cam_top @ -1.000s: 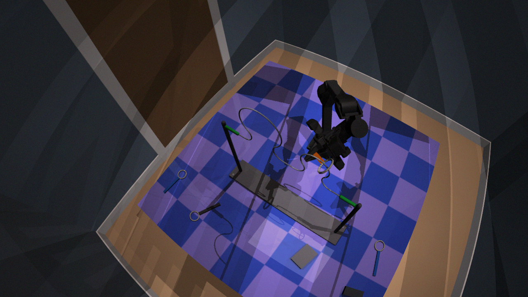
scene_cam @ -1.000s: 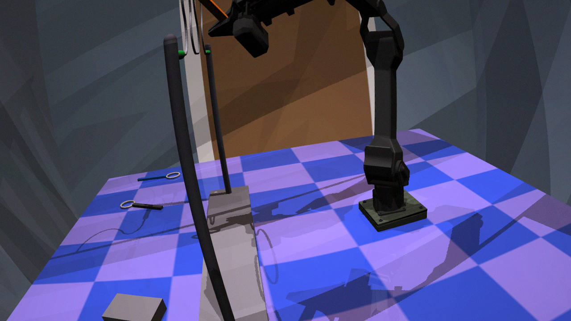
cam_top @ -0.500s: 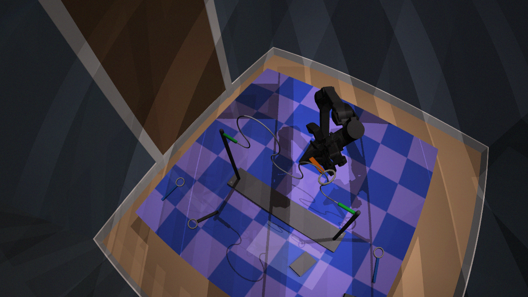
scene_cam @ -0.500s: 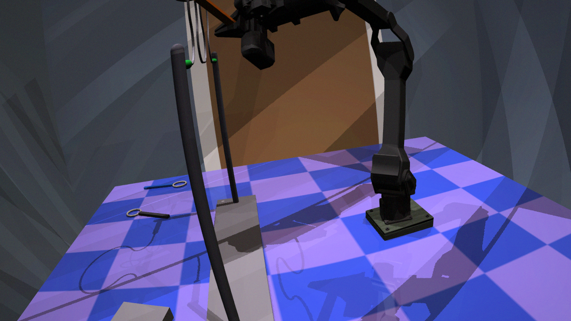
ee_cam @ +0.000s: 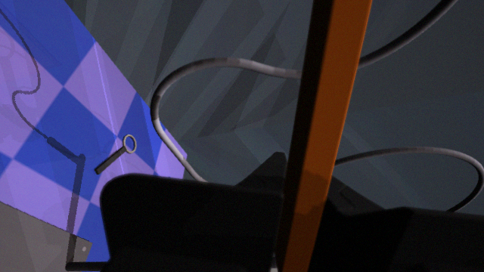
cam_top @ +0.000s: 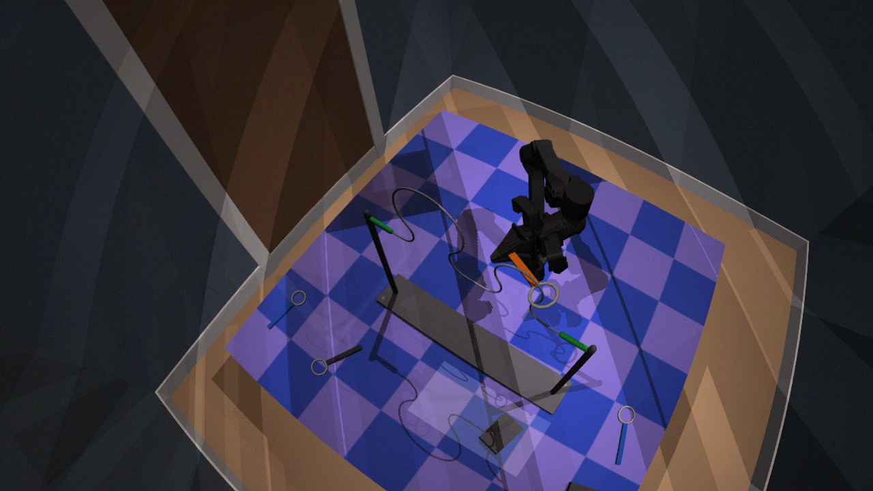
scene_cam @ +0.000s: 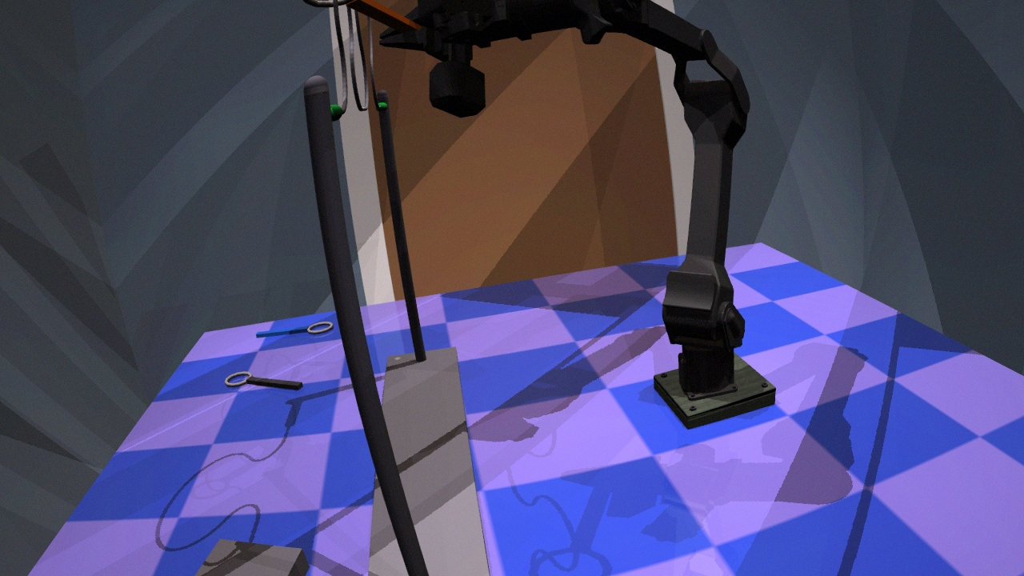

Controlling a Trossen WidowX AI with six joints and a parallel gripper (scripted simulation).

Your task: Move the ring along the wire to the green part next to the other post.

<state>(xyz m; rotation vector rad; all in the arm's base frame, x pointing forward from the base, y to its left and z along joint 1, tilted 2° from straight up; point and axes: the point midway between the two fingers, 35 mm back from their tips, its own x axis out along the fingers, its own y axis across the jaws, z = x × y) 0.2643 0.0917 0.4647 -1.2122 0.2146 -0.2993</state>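
My gripper is shut on the orange handle. The pale ring at its end surrounds the grey wire in the top view, near the right post; contact cannot be told. The ring is cut off at the top of the exterior view and out of the wrist view. One green part adjoins this post. The other green part adjoins the left post.
A long grey base carries both posts. Blue-handled rings lie at the left and right. A black-handled ring lies beyond the base. A grey block stands nearby.
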